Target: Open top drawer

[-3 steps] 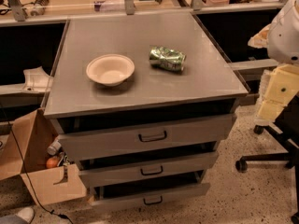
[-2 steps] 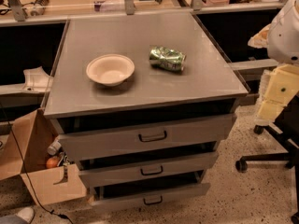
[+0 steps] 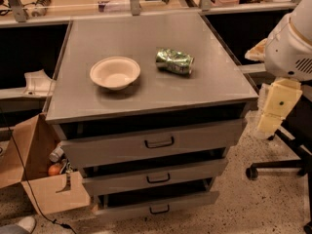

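The top drawer [image 3: 107,147] is the tallest and widest of three grey drawer fronts under the grey cabinet top [image 3: 146,89]. Its dark loop handle [image 3: 159,142] sits at the middle of the panel. A dark gap shows between the panel and the cabinet top; the tray inside is hidden. Two shallower drawers, the middle one [image 3: 195,172] and the bottom one [image 3: 190,202], sit below it with similar handles. My gripper [image 3: 274,106], a cream-coloured piece hanging under the white arm [image 3: 290,48], is to the right of the cabinet, higher than the top drawer and apart from it.
A beige bowl [image 3: 115,72] and a crushed green can [image 3: 174,61] lie on the cabinet top. An open cardboard box [image 3: 36,179] with small items stands at the lower left. An office chair base [image 3: 278,167] is on the speckled floor at the right.
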